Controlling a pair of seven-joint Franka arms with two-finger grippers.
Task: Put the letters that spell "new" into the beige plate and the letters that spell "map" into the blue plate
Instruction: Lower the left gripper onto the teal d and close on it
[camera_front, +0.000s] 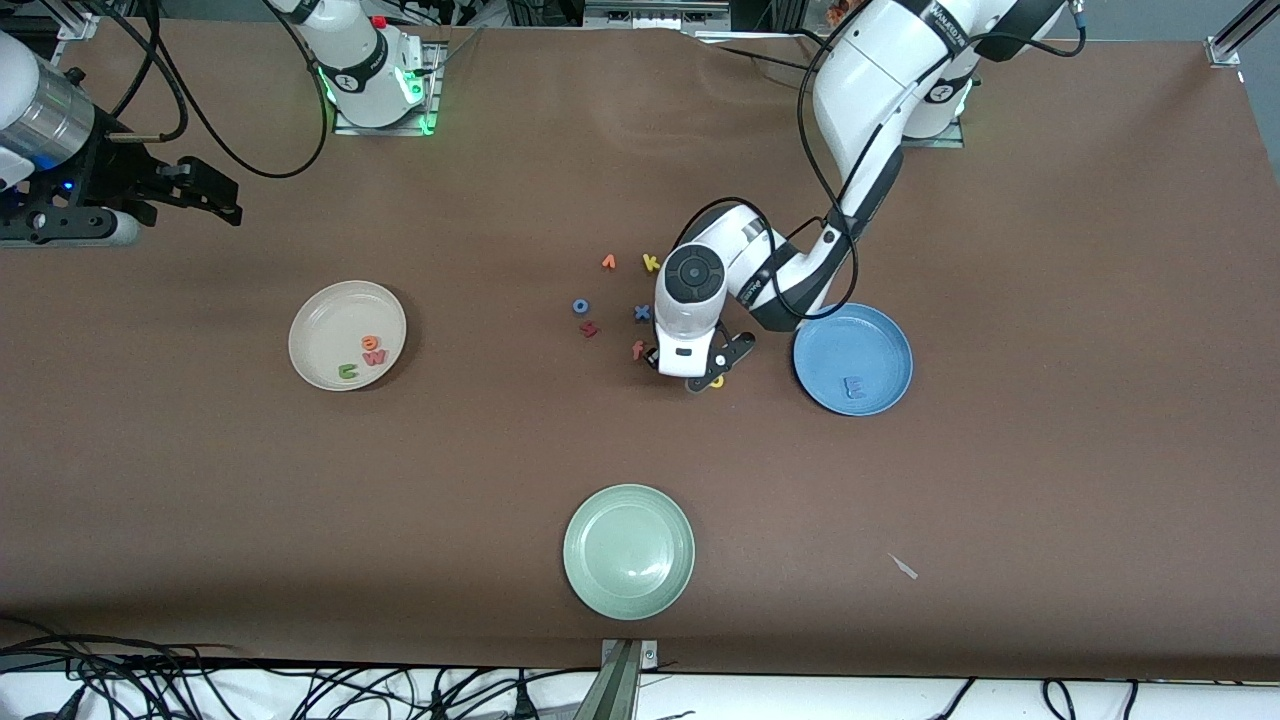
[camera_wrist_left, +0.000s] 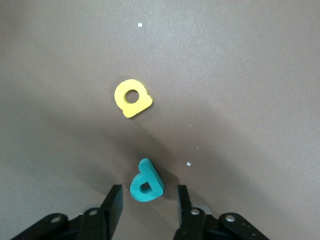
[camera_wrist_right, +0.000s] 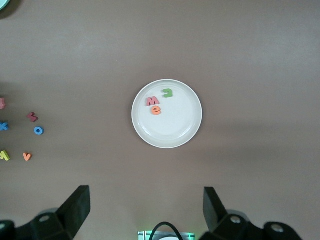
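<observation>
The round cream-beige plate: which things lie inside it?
Inside the round cream-beige plate lie three small foam letters: the green n, the orange e and the pinkish-red w. The rest of its floor is bare; nothing covers it.

Your front camera looks down from high across the table, facing the arm bases. Your left wrist camera hangs close over the teal p and yellow a. Your right wrist camera sits higher, sharing the beige plate with the front view.
</observation>
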